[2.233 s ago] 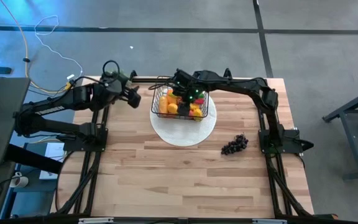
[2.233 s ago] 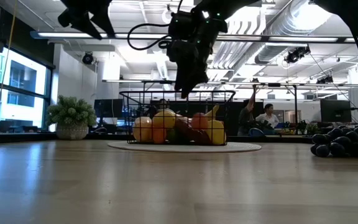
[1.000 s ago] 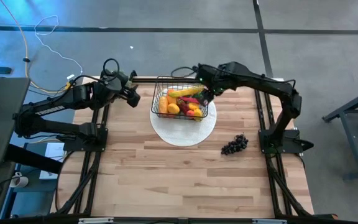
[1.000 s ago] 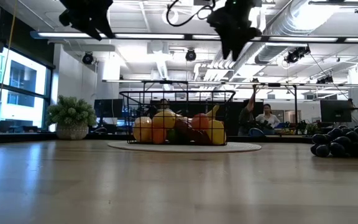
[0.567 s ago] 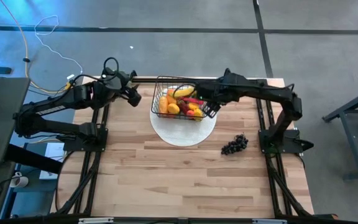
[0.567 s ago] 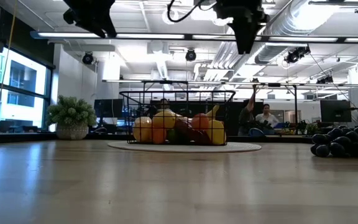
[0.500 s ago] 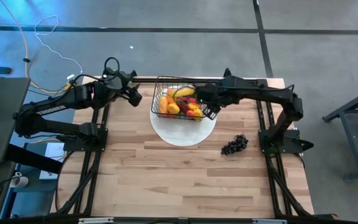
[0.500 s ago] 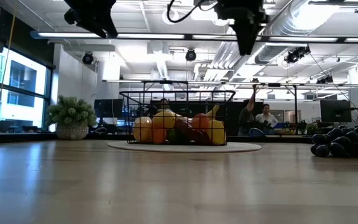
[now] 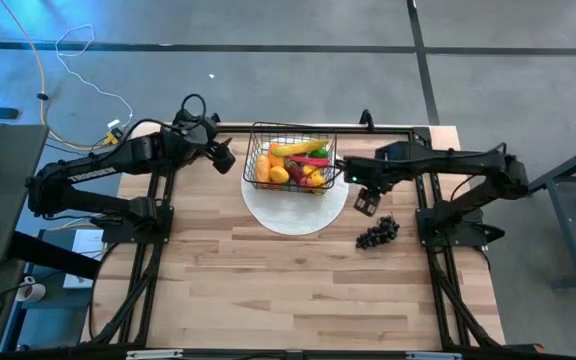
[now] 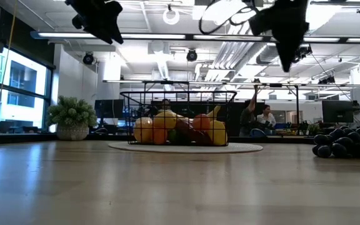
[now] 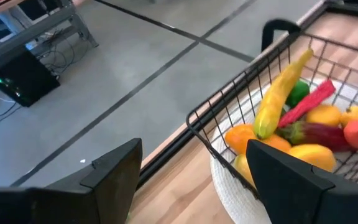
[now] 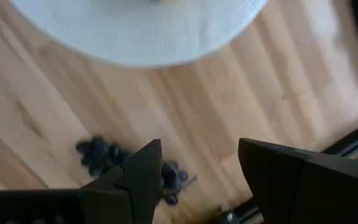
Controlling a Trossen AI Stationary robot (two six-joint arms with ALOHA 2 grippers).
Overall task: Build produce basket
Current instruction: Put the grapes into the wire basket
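Grapes next, and our right arm is nearer.
Our right gripper [image 9: 366,203], jaws parted and empty, hangs just upper-left of the grapes [image 9: 377,233], lower right of the basket [image 9: 290,160].

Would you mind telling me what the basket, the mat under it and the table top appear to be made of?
The basket looks like black-coated metal wire: thin dark grid sides you can see through. The mat looks woven and matte white, perhaps fabric or straw; its look leaves that open. The table top looks like pale, smooth-finished wood: jointed planks with visible grain.

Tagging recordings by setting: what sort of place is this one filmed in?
Likely an open-plan office or lab: exposed ceiling ducts, a seated person at a desk behind the wooden table, and a potted plant by the window.
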